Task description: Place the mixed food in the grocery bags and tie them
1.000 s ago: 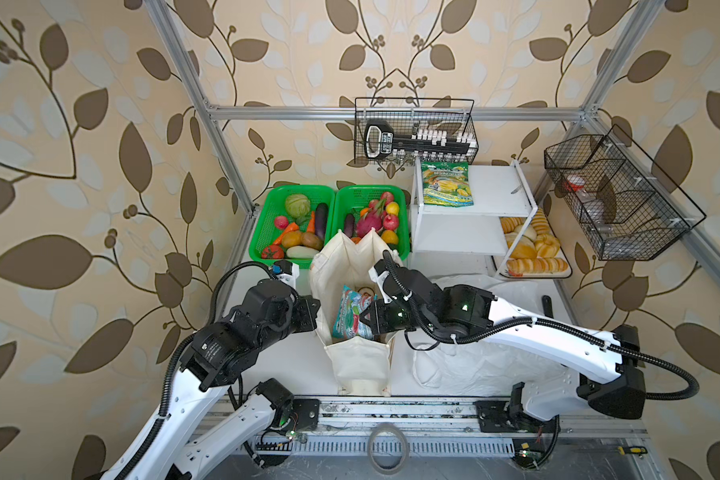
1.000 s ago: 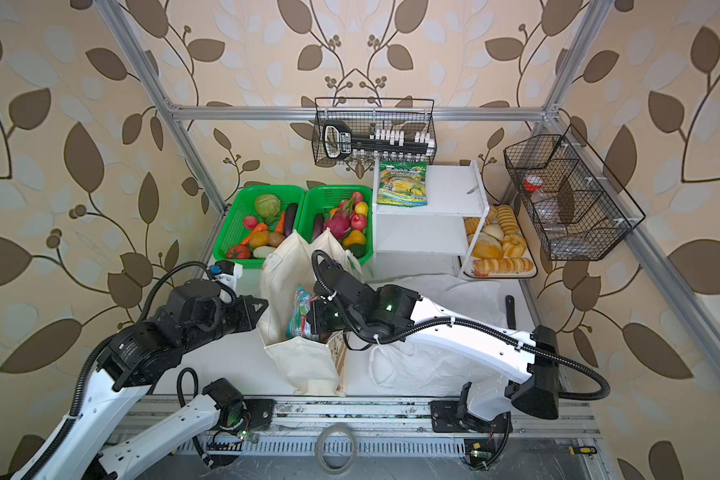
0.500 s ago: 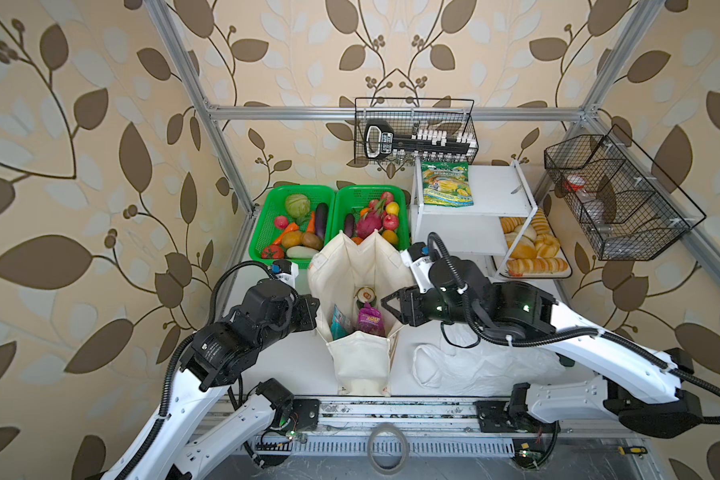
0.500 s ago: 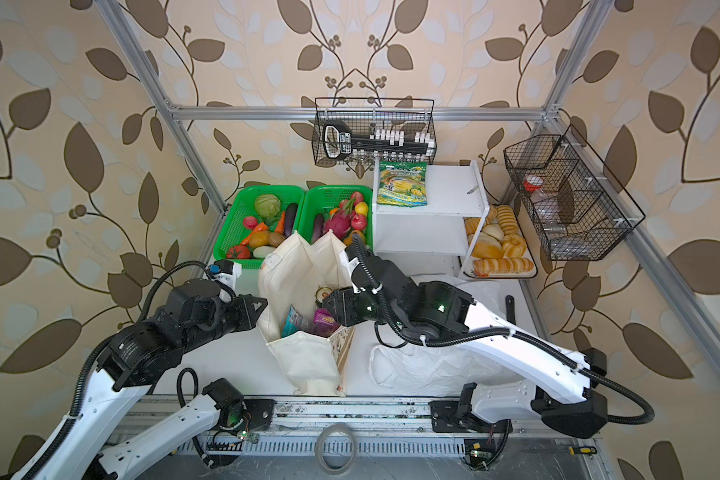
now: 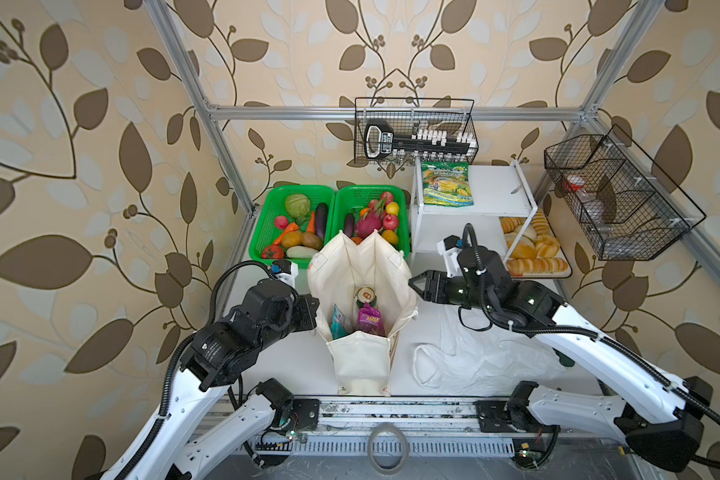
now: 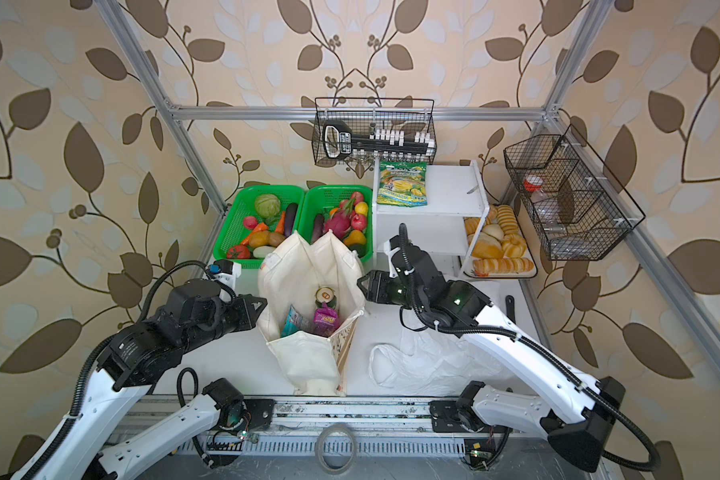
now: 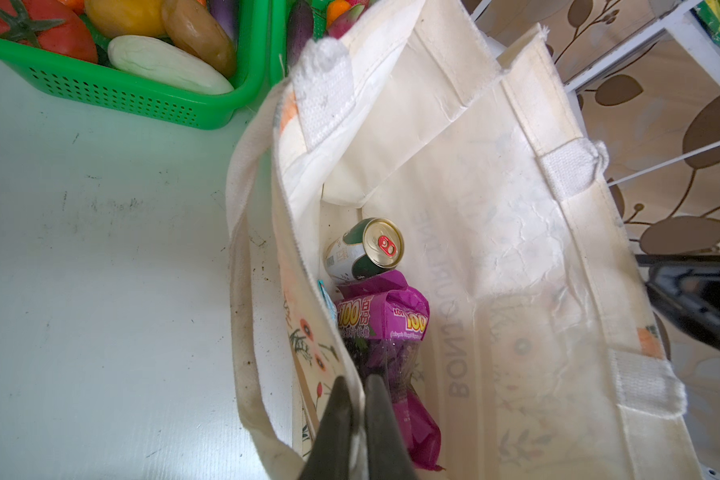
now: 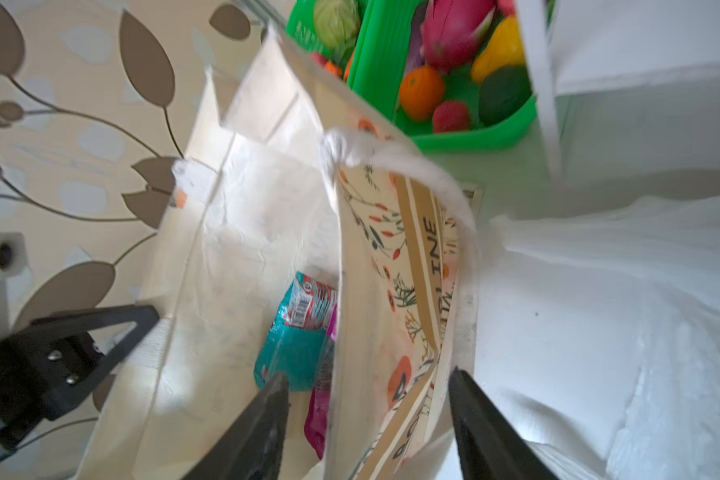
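Left wrist, left claw (image 7: 356,386) pinching tote (image 7: 495,249) wall, purple packet (image 7: 387,324) beside

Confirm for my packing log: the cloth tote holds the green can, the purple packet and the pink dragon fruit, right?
Not quite. The cloth tote holds the green can, the purple packet and a blue snack pouch, not the dragon fruit. Both top views show that fruit lying in a green basket behind the tote.

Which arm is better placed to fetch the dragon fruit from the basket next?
Probably right. The right hand is open and empty beside the tote, near the dragon fruit in the green basket; the left hand is shut on the tote rim.
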Motion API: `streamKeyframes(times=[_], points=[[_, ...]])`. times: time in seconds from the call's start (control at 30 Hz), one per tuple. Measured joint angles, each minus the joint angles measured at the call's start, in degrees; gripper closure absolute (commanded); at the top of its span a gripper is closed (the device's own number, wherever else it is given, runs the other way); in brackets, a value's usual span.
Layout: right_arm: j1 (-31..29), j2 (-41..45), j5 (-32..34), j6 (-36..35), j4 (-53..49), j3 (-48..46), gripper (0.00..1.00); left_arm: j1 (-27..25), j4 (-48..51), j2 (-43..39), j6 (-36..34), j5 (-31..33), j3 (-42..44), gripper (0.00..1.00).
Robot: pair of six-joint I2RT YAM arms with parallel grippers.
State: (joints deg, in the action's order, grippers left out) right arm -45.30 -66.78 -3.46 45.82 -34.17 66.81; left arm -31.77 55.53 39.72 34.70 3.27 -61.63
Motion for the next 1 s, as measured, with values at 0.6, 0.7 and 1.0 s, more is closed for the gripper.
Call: streamKeyframes(times=[0.6,0.7,1.0], points=[[-10.84,-12.7,3.26,-2.21,5.07,8.33,1.0,-0.04,7.78,0.57,2.58,21.66,-4.66,1.0],[-12.28,-15.63,3.19,-1.9,6.82,10.38,1.0,-0.02,8.39,1.9,1.92,27.1,-5.6,1.0],[-14.62,-24.61,2.51,-1.75,9.84,18.27,1.0,0.0,7.5,2.1,-3.04,39.95,-5.97,1.0]])
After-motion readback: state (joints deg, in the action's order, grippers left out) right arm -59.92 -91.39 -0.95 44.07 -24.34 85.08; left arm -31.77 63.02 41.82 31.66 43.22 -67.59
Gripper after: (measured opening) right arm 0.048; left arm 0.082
